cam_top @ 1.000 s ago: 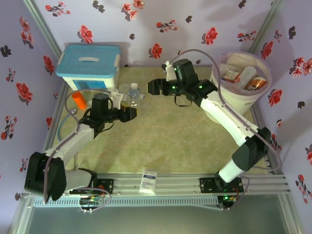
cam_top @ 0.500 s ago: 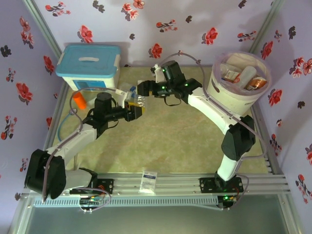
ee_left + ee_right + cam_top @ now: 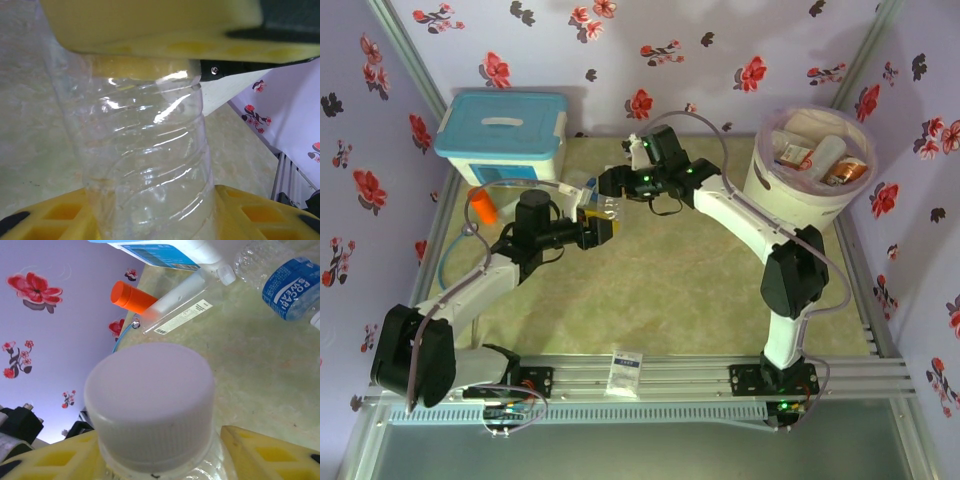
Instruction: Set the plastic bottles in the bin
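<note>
We see the left gripper [image 3: 597, 230] clamped on the body of a clear bottle [image 3: 150, 165], yellow pads [image 3: 150, 30] pressed on opposite sides, over the table [image 3: 670, 290] just in front of the blue-lidded box [image 3: 503, 135]. The right gripper [image 3: 606, 192] is at that bottle's white cap [image 3: 150, 400], fingers [image 3: 265, 452] flanking the neck just under it; we can't tell if they grip or stand just off. The bin [image 3: 800, 212] at far right holds a clear bottle among wrappers, and a blue-labelled bottle [image 3: 295, 287] lies on the table near the orange cylinder [image 3: 131, 296].
</note>
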